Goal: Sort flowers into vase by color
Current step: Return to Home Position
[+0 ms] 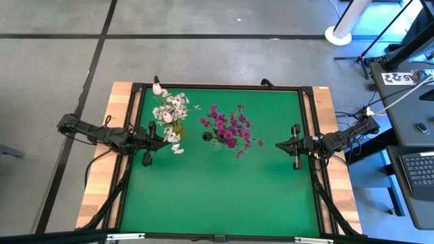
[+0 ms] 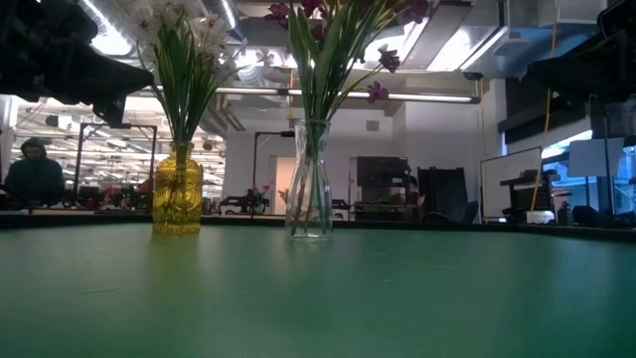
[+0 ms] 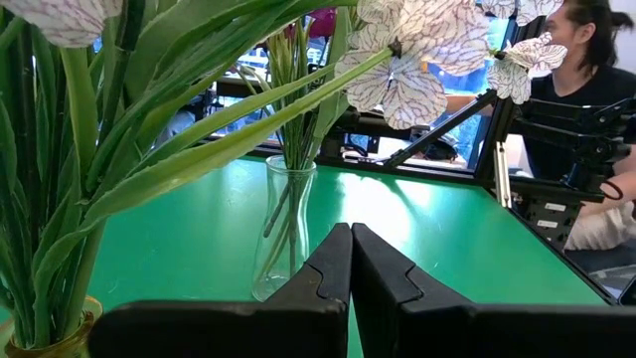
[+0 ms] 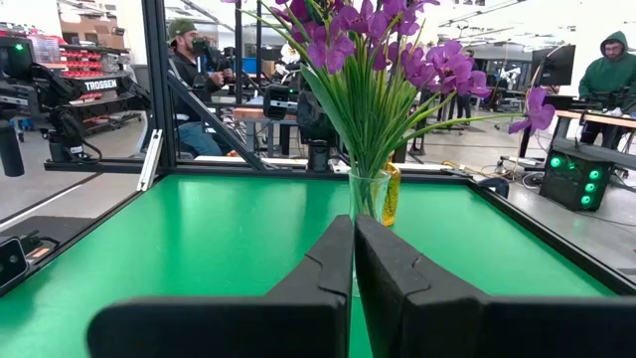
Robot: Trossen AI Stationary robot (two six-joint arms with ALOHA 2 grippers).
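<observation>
- The left gripper (image 1: 164, 144) hung over the left side of the green counter (image 1: 217, 196), just beside the yellow vase (image 1: 177, 128). Its jaws were pressed together and held nothing.
- The white blossoms (image 1: 178, 103) and pale pink tulips (image 1: 167, 116) stood in the yellow vase at middle left.
  - The low view showed their long axis near upright, with heads up and cut ends down in the vase.
  - The stems fanned a little outward from the neck.
- The purple flowers (image 1: 229, 127) stood in the clear vase (image 2: 310, 179) at mid-counter, near the yellow one but not touching it.
  - They were also upright, with a wider fan, and a few sprays drooped sideways.
- Both bunches looked light.
  - The green stems looked thin and springy rather than rigid, and the petals soft and easily crushed.
  - The best hold would probably be on bare stem between the vase rim and the lowest blossom, pinched across the stem and lifted straight up along its axis.
- Both vases looked like glass, smooth and breakable. With tall bunches in them they would likely tip if a stem were dragged sideways.
- The right gripper (image 1: 279, 144) hung over the right side, apart from the purple bunch, with jaws pressed together and empty.
</observation>
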